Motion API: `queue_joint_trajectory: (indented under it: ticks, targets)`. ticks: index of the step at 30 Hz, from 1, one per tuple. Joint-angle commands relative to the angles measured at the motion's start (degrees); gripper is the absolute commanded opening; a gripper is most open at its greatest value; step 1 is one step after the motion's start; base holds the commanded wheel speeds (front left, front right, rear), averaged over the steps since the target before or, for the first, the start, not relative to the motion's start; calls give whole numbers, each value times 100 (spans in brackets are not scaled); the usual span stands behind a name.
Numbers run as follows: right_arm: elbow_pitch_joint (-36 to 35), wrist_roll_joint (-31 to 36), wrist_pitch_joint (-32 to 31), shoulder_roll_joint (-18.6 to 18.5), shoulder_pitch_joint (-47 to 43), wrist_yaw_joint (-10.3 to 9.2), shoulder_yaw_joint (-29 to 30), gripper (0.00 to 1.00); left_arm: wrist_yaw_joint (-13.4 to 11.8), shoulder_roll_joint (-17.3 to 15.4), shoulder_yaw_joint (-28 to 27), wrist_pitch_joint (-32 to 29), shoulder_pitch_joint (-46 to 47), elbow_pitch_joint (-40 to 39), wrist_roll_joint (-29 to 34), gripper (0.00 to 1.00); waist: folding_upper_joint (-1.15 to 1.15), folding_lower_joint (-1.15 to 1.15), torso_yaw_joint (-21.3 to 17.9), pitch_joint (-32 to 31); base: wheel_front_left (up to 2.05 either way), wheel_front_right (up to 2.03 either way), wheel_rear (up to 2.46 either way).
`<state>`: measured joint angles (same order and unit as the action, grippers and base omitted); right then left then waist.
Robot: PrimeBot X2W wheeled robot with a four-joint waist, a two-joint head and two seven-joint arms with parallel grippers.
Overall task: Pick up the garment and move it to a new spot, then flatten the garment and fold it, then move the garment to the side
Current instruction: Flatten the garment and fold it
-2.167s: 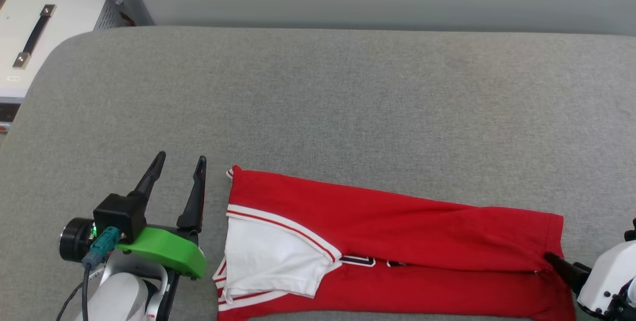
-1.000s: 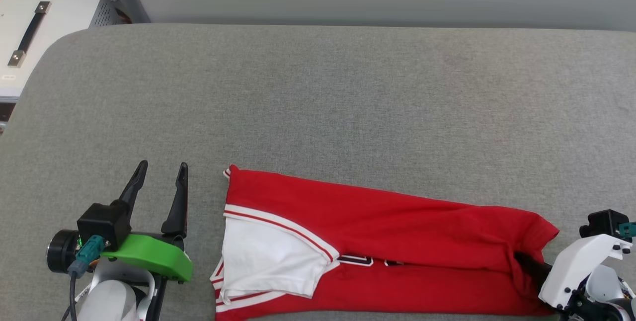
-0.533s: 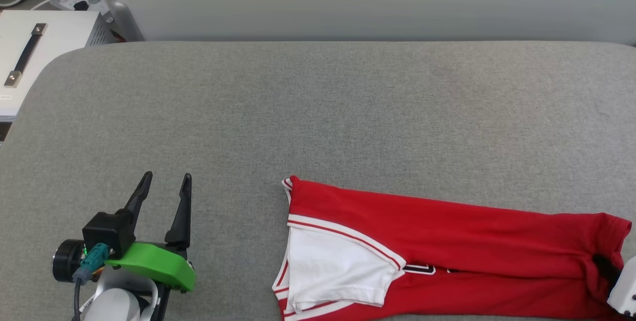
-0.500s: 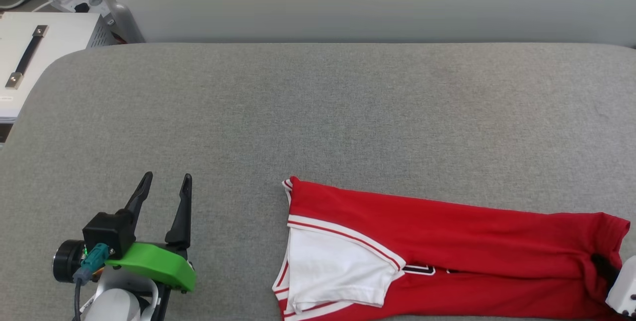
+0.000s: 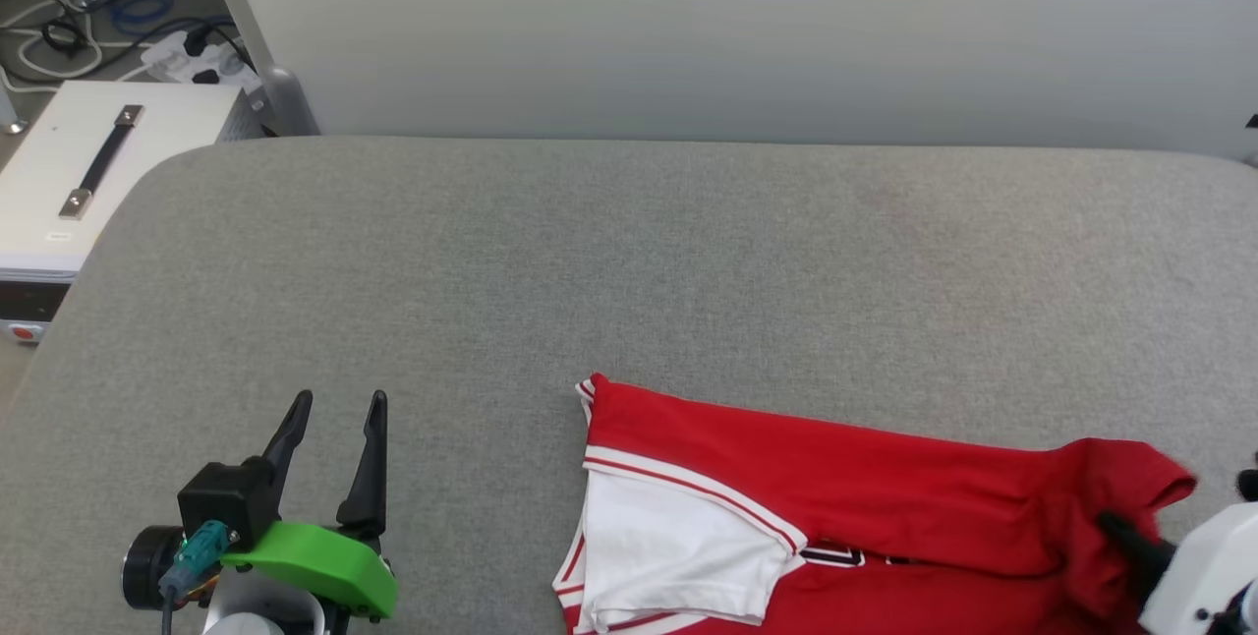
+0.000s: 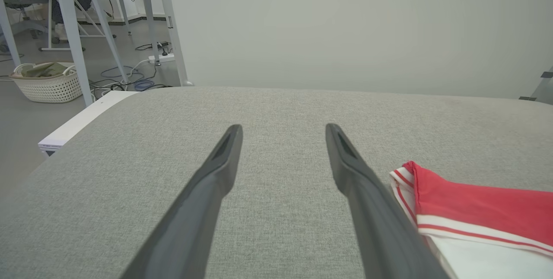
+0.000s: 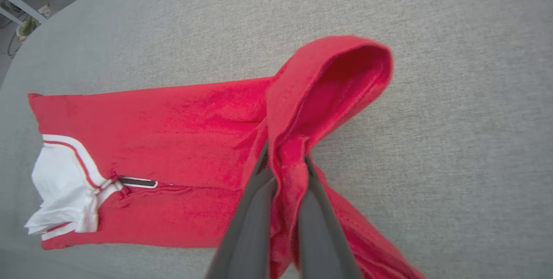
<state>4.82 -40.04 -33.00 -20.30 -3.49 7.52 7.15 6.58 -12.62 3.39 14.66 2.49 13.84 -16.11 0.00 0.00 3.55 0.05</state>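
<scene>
The red jersey T-shirt lies folded lengthwise at 5 o'clock on the grey counter, its hem end pinched in your closed right gripper. Carry that end low toward 9 o'clock, edges aligned. The left gripper, at 7 o'clock, stands open and empty.

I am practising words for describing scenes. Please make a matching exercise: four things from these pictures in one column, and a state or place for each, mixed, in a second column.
Column 1
1. left claw
2. right claw
3. white sleeve
4. white box

Column 2
A. shut on the red edge of the garment
B. beside the grey surface, at its left
C. open, holding nothing
D. folded over red cloth

Pairs: 1-C, 2-A, 3-D, 4-B
</scene>
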Motion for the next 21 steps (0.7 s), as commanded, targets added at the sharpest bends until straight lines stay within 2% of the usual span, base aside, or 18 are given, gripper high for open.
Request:
queue_joint_trajectory:
  ticks: [1,7,11,15,18,21]
  targets:
    - [-195,-122,-147,216,-98,-3,-2,0,32,46,-27,34,-109,-6,23,100,0,0,86,-145,0,0,0]
    - [-997,-64,-674,791,-268,-3,-156,0,44,143,-51,34,-197,-37,48,100,0,0,247,-208,0,0,0]
    - [-1294,13,-918,1217,-223,-3,-379,0,50,182,-88,34,-209,-46,69,100,0,0,368,-169,0,0,0]
    - [-1296,-219,-1059,1627,-71,-3,-487,0,55,203,-127,34,-202,-36,84,100,0,0,480,-132,0,0,0]
    - [-1189,-482,-1081,1727,78,-3,-627,0,59,211,-135,34,-196,4,93,100,0,0,562,-114,0,0,0]
    - [-976,-911,-878,1738,165,-3,-1004,0,63,219,-139,34,-167,25,99,100,0,0,658,-81,0,0,0]
